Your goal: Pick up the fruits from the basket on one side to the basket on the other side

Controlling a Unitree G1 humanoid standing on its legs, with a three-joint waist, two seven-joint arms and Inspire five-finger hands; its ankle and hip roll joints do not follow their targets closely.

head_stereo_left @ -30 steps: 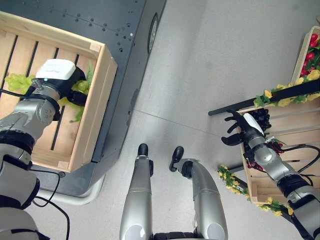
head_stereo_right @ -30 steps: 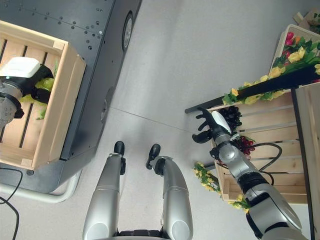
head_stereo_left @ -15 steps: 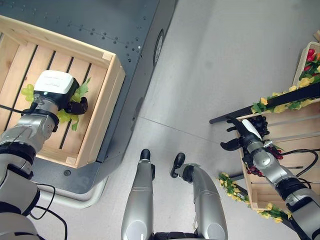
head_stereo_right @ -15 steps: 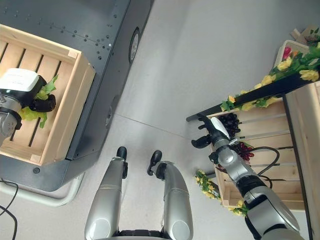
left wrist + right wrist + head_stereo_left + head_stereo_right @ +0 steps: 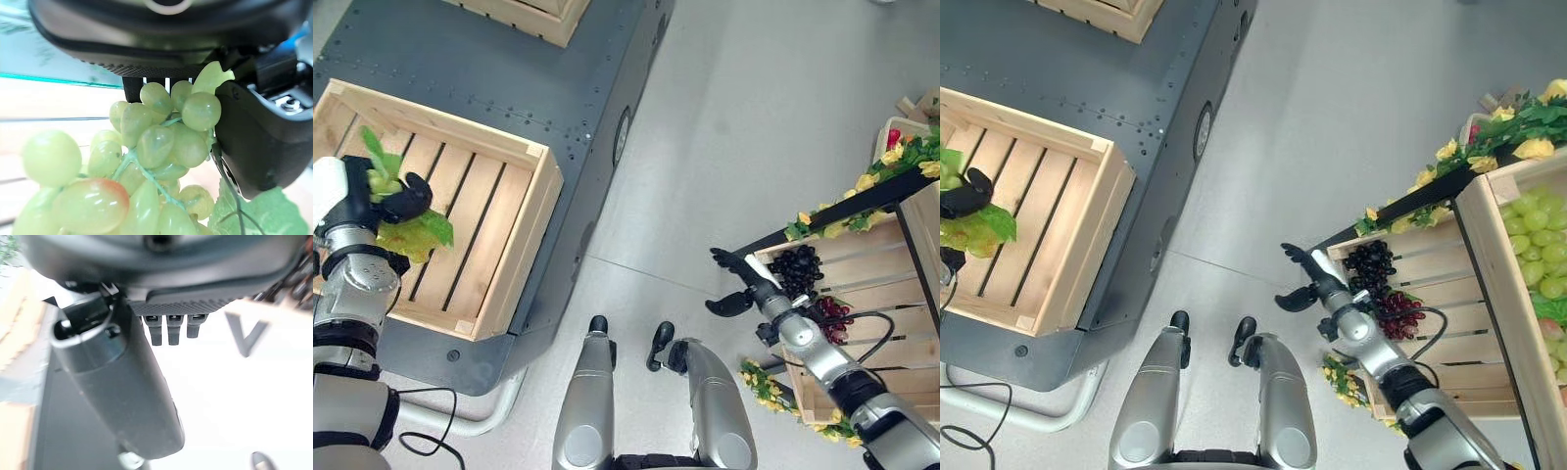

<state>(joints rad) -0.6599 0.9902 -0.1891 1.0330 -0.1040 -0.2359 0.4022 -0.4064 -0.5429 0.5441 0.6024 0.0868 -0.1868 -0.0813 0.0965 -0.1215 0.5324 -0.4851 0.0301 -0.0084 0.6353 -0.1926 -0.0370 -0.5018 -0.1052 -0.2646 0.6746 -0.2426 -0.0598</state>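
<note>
On my left, a slatted wooden crate [image 5: 499, 230] sits on a metal platform [image 5: 509, 69], with a second crate [image 5: 524, 12] behind it at the far edge. My left hand [image 5: 372, 196] is over the near crate's left part, closed around a bunch of grapes [image 5: 156, 147]. Open floor [image 5: 744, 127] lies between the sides. On my right, a wooden fruit stand [image 5: 1449, 294] carries grapes in its crates. My right hand [image 5: 744, 284] hangs with fingers spread just left of the stand.
</note>
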